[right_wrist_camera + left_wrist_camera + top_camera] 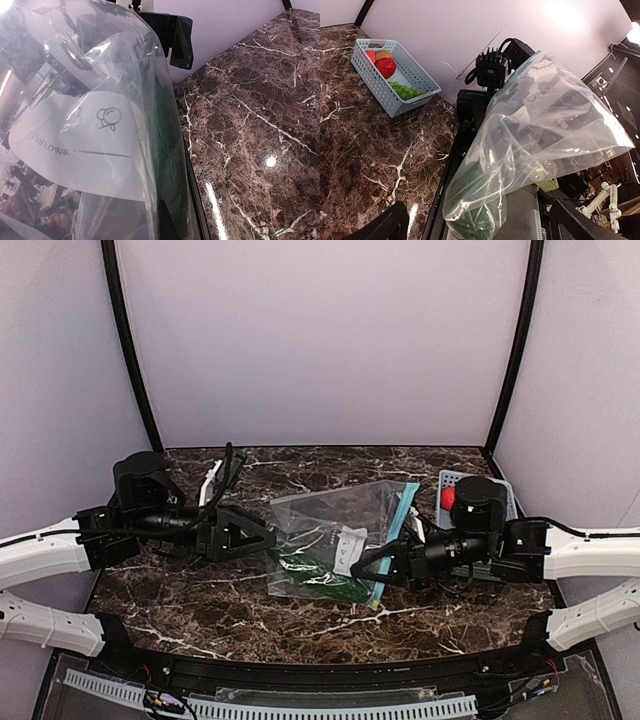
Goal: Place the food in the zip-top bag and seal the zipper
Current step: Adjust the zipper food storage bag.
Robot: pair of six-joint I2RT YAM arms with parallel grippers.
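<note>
Top external view, counted from the largest down: one dark marble table (200,610), one zip-top bag (335,525), two grippers, and one white label (350,545) inside the bag. The left wrist view adds one light-blue basket (377,85) on the far right of the table. It holds four pieces of food: two round red fruits (386,67), one green grape bunch (404,91) and one brown-orange fruit (383,54). One dark green item (475,220) sits in the low end of the bag; what it is cannot be told through the plastic.

The right gripper (378,565) is clenched on the bag at its mouth edge, pinching the plastic by the zipper (403,512). The left wrist view shows the bag lifted off the table from that side. The left gripper (268,535) stands released, its fingers (385,225) spread wide, at the bag's left edge. Whether they touch the plastic cannot be told.

The bag lies in the middle of the table between the two grippers, its long axis running left to right. Its closed end faces left and its mouth faces right. The zipper, a single teal-blue strip, runs along that right edge from far to near, slanting a little leftward toward the near end.
</note>
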